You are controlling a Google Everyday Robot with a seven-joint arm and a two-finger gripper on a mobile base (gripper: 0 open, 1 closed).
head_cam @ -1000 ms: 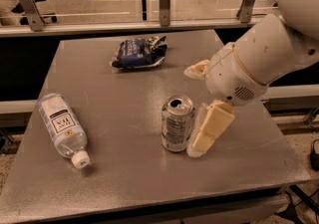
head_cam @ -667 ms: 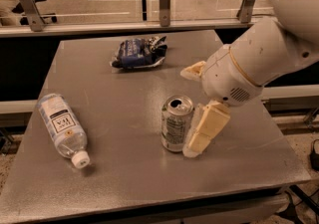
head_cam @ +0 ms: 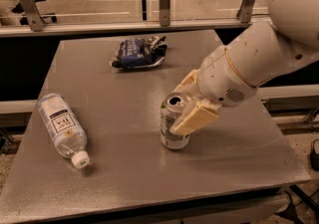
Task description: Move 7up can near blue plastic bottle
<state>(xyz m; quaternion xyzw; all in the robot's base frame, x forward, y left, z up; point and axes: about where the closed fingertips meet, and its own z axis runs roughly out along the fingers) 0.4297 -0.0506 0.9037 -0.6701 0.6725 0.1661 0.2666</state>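
The 7up can stands upright a little right of the middle of the grey table, its pull-tab top open to view. My gripper reaches in from the right. One cream finger lies across the can's front right side and the other sits behind its top rim, so the fingers are closing on the can. The blue plastic bottle lies on its side near the table's left edge, its white cap pointing to the front. A wide stretch of table separates it from the can.
A dark blue snack bag lies at the back middle of the table. A glass barrier with metal posts runs behind the table. The table's front edge is below the can, and the white arm covers the right side.
The gripper has moved left from beside the can, and its fingers are coming together around it. The can and the bottle have stayed where they were.
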